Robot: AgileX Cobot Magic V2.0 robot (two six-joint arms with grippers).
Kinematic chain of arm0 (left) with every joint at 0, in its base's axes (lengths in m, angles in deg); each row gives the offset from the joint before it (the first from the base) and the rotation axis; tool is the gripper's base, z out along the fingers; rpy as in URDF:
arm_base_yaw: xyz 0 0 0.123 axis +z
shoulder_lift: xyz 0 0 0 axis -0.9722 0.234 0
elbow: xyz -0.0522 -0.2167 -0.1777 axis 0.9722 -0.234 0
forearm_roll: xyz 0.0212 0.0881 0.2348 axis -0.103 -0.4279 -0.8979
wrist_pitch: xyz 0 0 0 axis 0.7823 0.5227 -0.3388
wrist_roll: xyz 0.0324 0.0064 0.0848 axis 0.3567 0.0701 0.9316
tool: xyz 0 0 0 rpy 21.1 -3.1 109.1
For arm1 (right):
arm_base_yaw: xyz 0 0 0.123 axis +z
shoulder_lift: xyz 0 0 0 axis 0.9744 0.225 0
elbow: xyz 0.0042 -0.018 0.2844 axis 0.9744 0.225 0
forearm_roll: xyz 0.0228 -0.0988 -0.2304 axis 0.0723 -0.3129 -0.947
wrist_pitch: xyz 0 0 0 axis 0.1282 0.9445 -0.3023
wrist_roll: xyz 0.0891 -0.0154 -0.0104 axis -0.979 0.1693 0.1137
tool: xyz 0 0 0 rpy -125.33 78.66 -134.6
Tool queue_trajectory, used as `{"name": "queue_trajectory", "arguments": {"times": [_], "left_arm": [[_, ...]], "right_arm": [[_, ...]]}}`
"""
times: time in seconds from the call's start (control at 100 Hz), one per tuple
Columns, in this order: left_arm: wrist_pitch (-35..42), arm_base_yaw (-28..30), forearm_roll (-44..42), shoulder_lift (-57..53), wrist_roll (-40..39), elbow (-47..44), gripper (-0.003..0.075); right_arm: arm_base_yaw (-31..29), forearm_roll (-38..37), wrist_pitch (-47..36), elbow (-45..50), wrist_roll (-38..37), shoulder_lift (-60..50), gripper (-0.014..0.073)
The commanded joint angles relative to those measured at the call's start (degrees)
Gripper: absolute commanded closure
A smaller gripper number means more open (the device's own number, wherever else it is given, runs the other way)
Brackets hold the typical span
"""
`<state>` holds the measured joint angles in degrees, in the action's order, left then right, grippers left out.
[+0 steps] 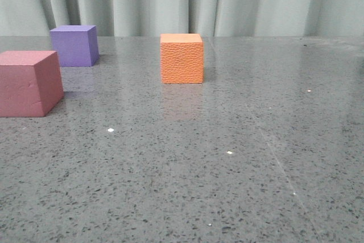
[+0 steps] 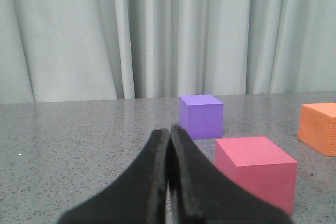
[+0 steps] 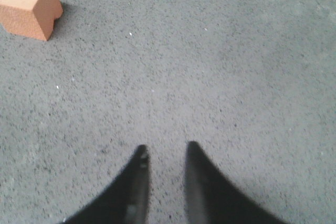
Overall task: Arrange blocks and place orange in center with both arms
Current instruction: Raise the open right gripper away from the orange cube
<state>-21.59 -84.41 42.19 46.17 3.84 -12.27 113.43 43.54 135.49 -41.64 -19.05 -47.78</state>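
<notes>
The orange cube (image 1: 182,58) stands on the grey table near the middle back. The purple cube (image 1: 74,45) is at the back left and the pink-red cube (image 1: 27,83) at the left edge, nearer. Neither gripper shows in the front view. In the left wrist view my left gripper (image 2: 169,128) is shut and empty, low over the table, with the purple cube (image 2: 201,115), the pink-red cube (image 2: 257,169) and the orange cube (image 2: 319,127) ahead of it. In the right wrist view my right gripper (image 3: 165,149) is open and empty above bare table, the orange cube (image 3: 29,4) far from it.
A pale pleated curtain (image 1: 182,1) hangs behind the table's far edge. The speckled grey table (image 1: 227,163) stretches bare across the front and right of the front view.
</notes>
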Motion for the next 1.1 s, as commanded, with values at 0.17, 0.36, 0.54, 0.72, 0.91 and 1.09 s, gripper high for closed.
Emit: {"name": "queue_trajectory", "arguments": {"times": [0.17, 0.36, 0.54, 0.72, 0.91, 1.09], "left_arm": [[4.21, 0.05, 0.12, -1.95, -0.11, -3.16, 0.0739], [4.21, 0.05, 0.12, -1.95, -0.11, -3.16, 0.0739], [4.21, 0.05, 0.12, -1.95, -0.11, -3.16, 0.0739], [4.21, 0.05, 0.12, -1.95, -0.11, -3.16, 0.0739], [4.21, 0.05, 0.12, -1.95, -0.11, -3.16, 0.0739], [4.21, 0.05, 0.12, -1.95, -0.11, -3.16, 0.0739]], "right_arm": [[-0.22, -2.25, -2.18, 2.14, -0.11, -7.64, 0.0660], [-0.22, -2.25, -1.81, 2.16, -0.11, -7.94, 0.0660], [-0.22, -2.25, -1.81, 2.16, -0.11, -7.94, 0.0660], [-0.22, -2.33, -1.81, 2.67, -0.11, -7.95, 0.0660], [-0.38, -3.65, -12.23, 10.03, -0.11, -11.07, 0.0660], [-5.72, -0.03, -28.83, 21.41, -0.11, -19.62, 0.0660]]}}
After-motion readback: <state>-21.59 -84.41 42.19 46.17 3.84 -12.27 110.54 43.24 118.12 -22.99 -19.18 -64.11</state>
